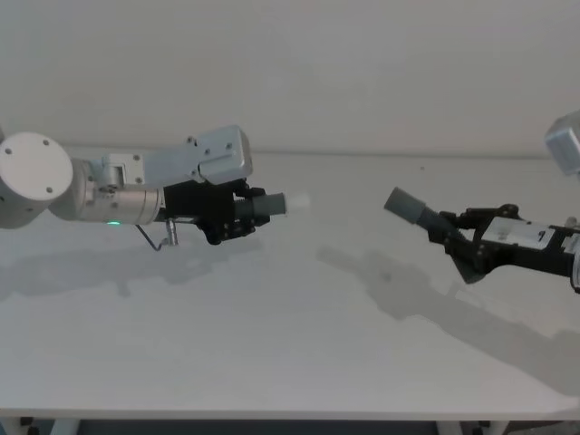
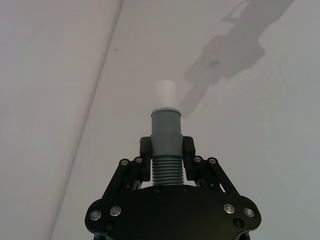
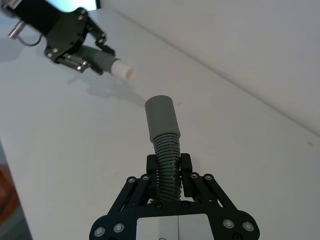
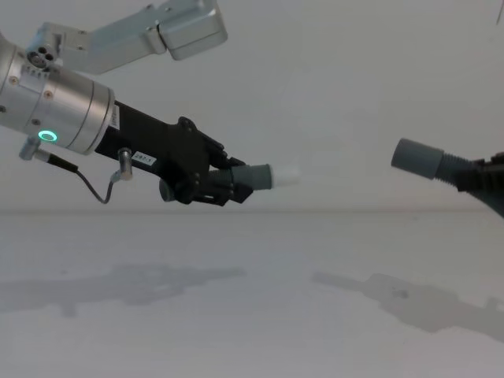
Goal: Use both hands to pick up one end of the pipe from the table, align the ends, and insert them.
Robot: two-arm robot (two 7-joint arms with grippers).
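- Left gripper: clamped from both sides where the ribbed stretch of the white-tipped pipe piece meets its cuff. Probably gripped there so the front of the cuff juts free ahead of the fingers.
- Beyond that cuff, the white tip: narrower, bare, pointing across toward the robot's right. Evidently the part meant to go in.
- Right gripper: closed on the ribs of the plain grey pipe piece, leaving the open grey cuff fully exposed as the receiving end.
- Both pieces up off the table, with only shadows beneath. Carried in the air, presumably for free tilting with nothing to scrape against.
- Between the two ends, a wide gap: well apart, facing roughly toward each other.
- Not yet on one line. In the chest view, grey cuff higher and sloping upward toward its mouth; white tip lower and close to level.
- Judged stage: pickup done, alignment in hand, insertion yet to come.
- Needed next: bring both axes onto one line first, then close the gap straight along it.
- Risk: at any angle on contact, the tip is likely to catch on the cuff's rim. Ribs are soft, so they may also buckle under push rather than pass it forward.
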